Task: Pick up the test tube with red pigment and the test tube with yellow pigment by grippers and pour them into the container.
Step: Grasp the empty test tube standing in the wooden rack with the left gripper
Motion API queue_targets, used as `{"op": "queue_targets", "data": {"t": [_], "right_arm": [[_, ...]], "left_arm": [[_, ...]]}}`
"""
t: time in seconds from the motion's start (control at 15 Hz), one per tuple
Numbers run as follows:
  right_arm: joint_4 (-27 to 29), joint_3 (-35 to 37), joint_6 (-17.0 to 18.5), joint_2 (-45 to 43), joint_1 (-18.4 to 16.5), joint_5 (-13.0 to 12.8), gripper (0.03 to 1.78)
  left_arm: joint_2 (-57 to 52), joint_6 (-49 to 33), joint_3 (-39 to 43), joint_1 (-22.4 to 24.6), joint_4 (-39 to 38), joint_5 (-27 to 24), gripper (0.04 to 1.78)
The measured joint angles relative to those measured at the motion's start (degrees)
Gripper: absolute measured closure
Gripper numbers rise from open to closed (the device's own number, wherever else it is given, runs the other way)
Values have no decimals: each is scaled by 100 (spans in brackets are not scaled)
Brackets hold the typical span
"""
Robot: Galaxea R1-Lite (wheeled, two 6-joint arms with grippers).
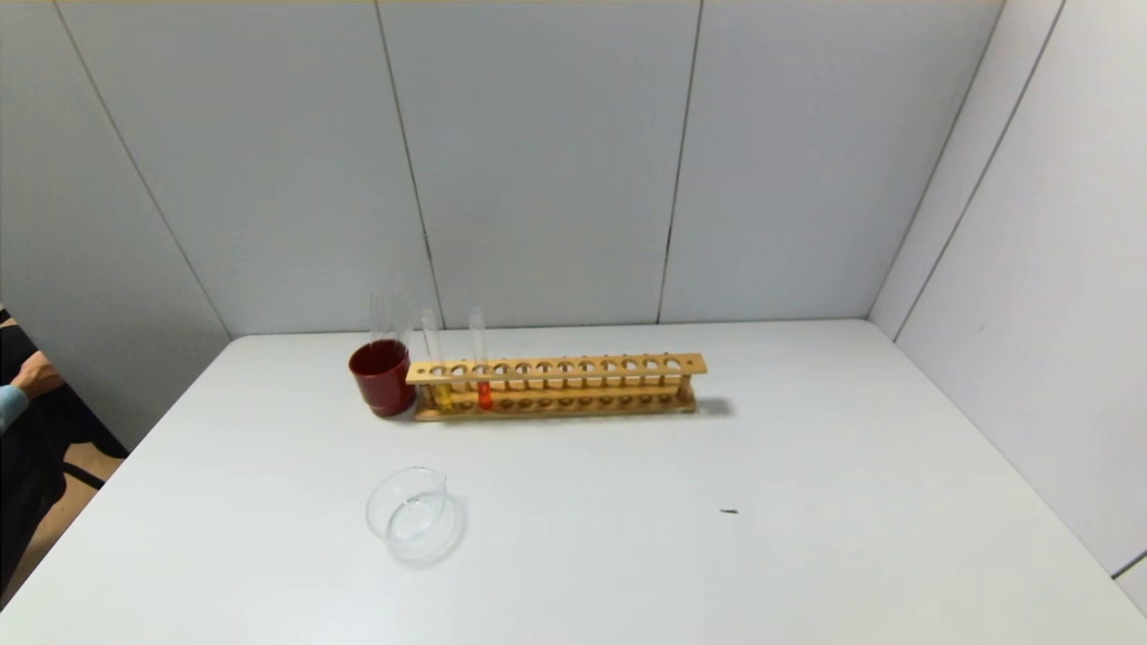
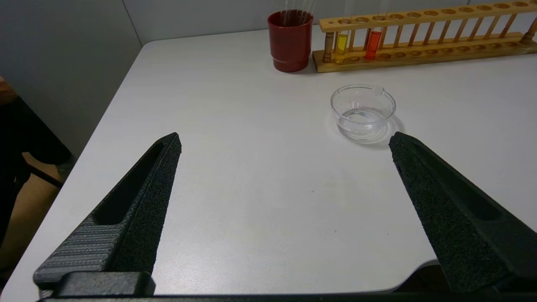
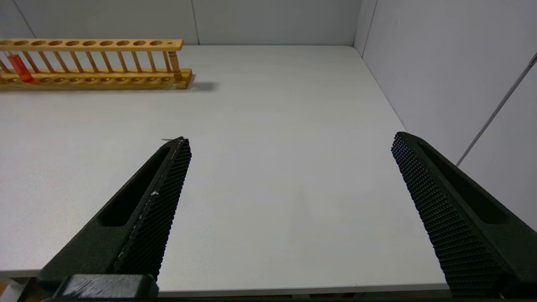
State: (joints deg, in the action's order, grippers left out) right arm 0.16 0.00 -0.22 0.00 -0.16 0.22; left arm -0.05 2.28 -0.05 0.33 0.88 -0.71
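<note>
White table point(image 1: 806, 502), bearing all items. Wooden rack point(image 1: 556, 387) stands far ahead of both grippers, near the back wall, its long side facing them. Dark red cup point(image 1: 381, 378) touches or nearly touches the rack's left end and holds clear tubes point(image 1: 391, 315). Container point(image 1: 408, 512), a low glass dish with spout, sits ahead of the left gripper point(image 2: 285, 142) and slightly to its right, between that gripper and the rack, apart from both. Red tube point(image 1: 481, 372) stands upright in the rack, third hole from the cup end; yellow tube point(image 1: 437, 374) stands upright in the first hole, nearest the cup. Left gripper hangs over the table's near left edge, fingers spread wide, holding nothing. Right gripper point(image 3: 289, 140) hangs over the near right edge, fingers likewise spread wide and empty; the rack's right end lies ahead and to its left. A small dark speck point(image 1: 728, 511) lies on the table ahead of the right gripper.
</note>
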Motion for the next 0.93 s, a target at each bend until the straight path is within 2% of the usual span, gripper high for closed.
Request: {"op": "queue_targets", "data": {"t": [0.73,0.93], "right_arm": [[2,0,-2,0,5,2,6],[0,0,0,0,5,2,6]], "left_arm": [[0,63,-44,-2,-33,-55,7],[89,61,-774,-9,293,-507,7]]}}
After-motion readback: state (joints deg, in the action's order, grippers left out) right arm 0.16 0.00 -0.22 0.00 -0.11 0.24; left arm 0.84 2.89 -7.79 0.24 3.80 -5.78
